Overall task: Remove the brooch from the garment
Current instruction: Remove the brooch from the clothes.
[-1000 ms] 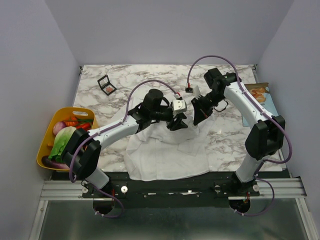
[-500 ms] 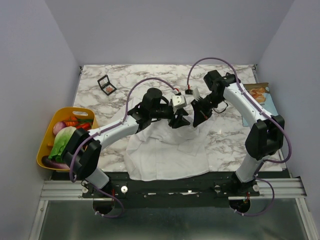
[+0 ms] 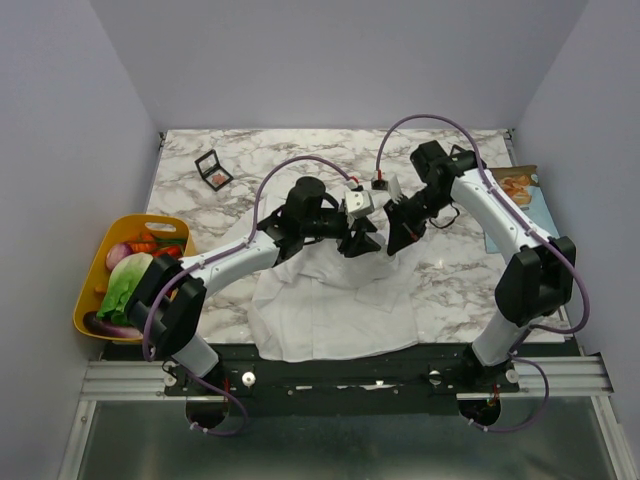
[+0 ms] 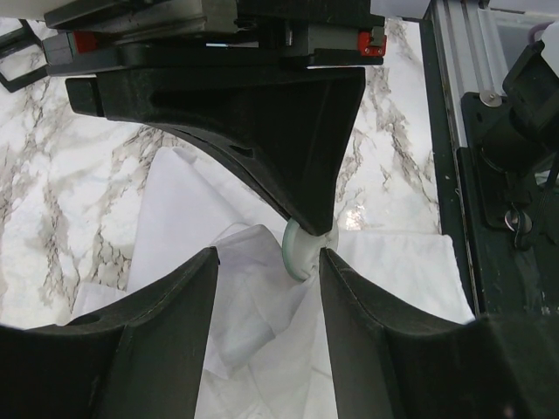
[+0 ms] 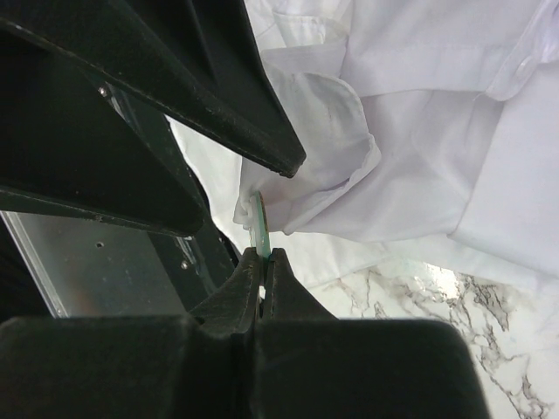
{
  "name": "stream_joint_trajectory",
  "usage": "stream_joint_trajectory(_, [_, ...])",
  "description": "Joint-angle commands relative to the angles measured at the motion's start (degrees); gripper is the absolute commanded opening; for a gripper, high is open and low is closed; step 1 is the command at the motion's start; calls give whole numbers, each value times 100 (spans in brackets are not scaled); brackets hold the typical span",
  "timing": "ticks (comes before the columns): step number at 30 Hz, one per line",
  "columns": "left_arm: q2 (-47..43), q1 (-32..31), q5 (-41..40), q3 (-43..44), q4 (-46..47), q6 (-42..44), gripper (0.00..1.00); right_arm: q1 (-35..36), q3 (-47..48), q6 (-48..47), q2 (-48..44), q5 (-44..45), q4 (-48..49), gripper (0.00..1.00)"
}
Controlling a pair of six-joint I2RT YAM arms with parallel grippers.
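Note:
The garment [image 3: 335, 300], a white shirt, lies crumpled at the table's near middle. A fold of it [image 4: 253, 288] is pulled up between the two grippers. The brooch [image 4: 300, 250] shows edge-on as a small pale green disc still attached to that raised fold. My right gripper [image 5: 265, 255] is shut on the brooch's [image 5: 259, 225] rim. My left gripper [image 4: 266, 257] stands open around the raised fabric just below the brooch, and its right finger [image 4: 376, 323] is close beside the disc. From above, the left gripper [image 3: 360, 240] and right gripper [image 3: 395, 232] nearly meet over the shirt's far edge.
A yellow basket [image 3: 92, 295] of vegetables hangs off the table's left edge. A black makeup palette [image 3: 213, 169] lies at the back left. A picture card [image 3: 515, 190] rests at the right edge.
Both grippers and the raised fold have hardly moved. The right gripper's hold on the brooch is unchanged, and the left stays open.

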Motion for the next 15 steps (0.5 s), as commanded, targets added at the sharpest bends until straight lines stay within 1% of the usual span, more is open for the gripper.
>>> stream_joint_trajectory(1, [40, -30, 114, -92, 171, -99, 59, -30, -83, -89, -239, -205, 109, 1])
stream_joint_trajectory(7, [84, -91, 246, -92, 180, -117, 59, -30, -75, -71, -231, -249, 118, 1])
stream_joint_trajectory(15, [207, -240, 220, 13, -171, 216, 59, -22, -66, -80, -292, -293, 109, 1])
